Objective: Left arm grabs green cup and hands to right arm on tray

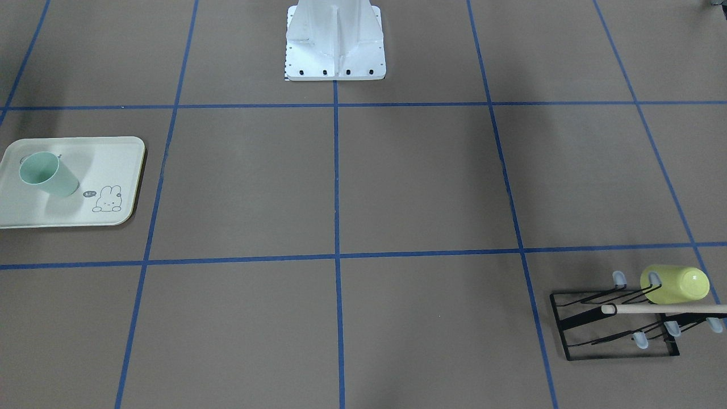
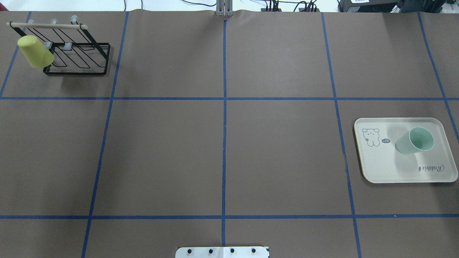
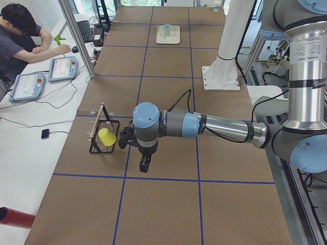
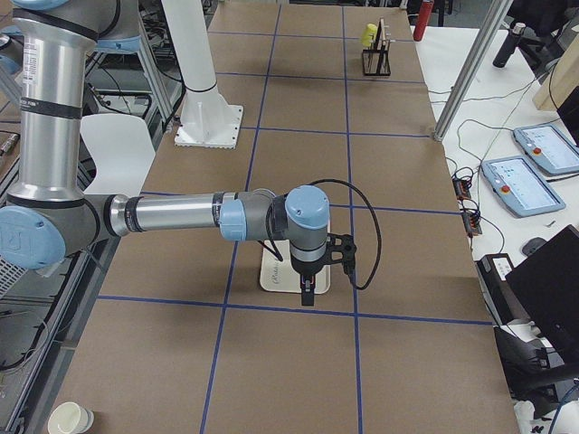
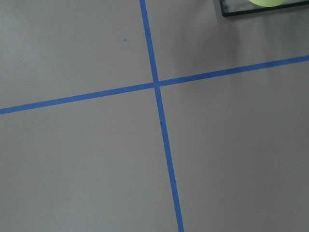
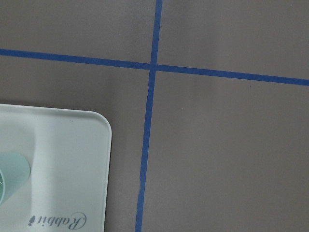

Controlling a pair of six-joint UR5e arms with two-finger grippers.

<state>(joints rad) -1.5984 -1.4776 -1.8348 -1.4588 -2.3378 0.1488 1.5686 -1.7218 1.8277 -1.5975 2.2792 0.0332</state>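
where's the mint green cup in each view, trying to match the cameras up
Front-facing: green cup at far left, on the tray.
Overhead: green cup at right, on the tray.
Exterior left: green cup top centre, far end.
Exterior right: hidden behind the right arm.
Left wrist: not in it.
Right wrist: green cup at lower left edge.
Shared landmark: the tray.
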